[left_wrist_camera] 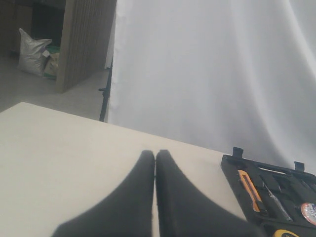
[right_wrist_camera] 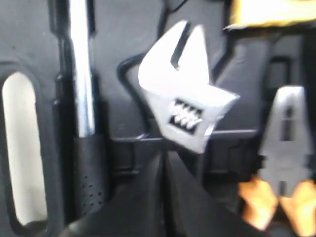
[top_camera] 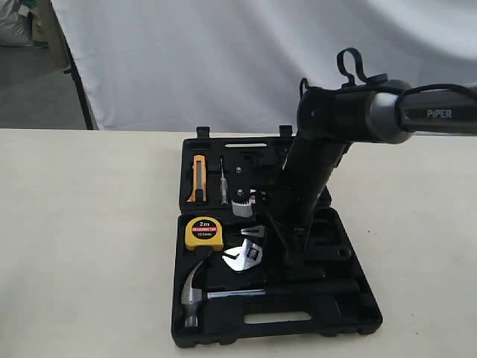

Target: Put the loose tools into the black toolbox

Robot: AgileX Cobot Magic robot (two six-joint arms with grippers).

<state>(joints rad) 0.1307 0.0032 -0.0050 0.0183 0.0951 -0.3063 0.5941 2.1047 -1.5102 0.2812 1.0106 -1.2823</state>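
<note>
Finds wrench (top_camera: 246, 257) askew in near half of toolbox (top_camera: 350, 317), head toward tape measure (top_camera: 203, 233), apparently not down in its recess. Finds hammer (top_camera: 195, 294) along the front edge, seemingly seated. Reads right gripper (right_wrist_camera: 164, 159) as closed, tips just at the wrench's neck; cannot tell whether pressing, touching or merely near. Reads left gripper (left_wrist_camera: 155, 154) as closed too, empty, over bare table (left_wrist_camera: 59, 148), apart from the box.

Judges the risk thus: pushing with closed tips on a tilted wrench could skid it sideways onto pliers (right_wrist_camera: 284, 128), or leave it propped and keep the case from closing; could also shove the whole box across the table.

Gets the tips and the pliers' orange grips only from right wrist view; loses the tips behind the arm in exterior view. Gets tape roll (left_wrist_camera: 309, 214), in far half near knife (left_wrist_camera: 249, 190), from left wrist view.
</note>
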